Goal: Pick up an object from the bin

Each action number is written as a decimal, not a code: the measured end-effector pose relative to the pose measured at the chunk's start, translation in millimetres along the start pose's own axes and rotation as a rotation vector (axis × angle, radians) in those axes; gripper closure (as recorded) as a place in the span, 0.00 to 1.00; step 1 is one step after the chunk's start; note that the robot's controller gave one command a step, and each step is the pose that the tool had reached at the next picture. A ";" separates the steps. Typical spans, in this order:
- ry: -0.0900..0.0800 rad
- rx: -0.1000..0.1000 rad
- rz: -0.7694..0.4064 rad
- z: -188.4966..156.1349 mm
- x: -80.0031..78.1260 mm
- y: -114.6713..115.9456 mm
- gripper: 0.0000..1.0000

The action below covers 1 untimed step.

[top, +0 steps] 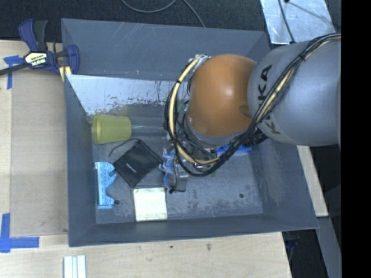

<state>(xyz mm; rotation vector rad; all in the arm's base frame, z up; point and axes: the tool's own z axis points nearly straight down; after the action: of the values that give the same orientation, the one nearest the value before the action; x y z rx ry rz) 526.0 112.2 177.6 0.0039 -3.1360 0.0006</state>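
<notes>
Pincer (173, 177) low in the grey bin (272, 172), beside a black flat square (135, 163).
It sat just right of the square and touching or nearly touching the top right corner of a pale yellow block (150, 204); whether it was released or clenched could not be told. A yellow cup (111, 128) lay on its side and a blue piece (104, 184) sat further left.

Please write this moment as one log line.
gripper: low in bin | nearest: black pad, pale block | held: nothing seen
</notes>
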 end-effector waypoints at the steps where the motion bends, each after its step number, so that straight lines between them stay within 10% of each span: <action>1: -0.008 -0.001 0.003 -4.5 -1.9 -0.4 0.00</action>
<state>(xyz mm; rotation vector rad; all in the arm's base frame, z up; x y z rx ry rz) 527.9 111.8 182.1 -0.0003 -3.1444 -0.0015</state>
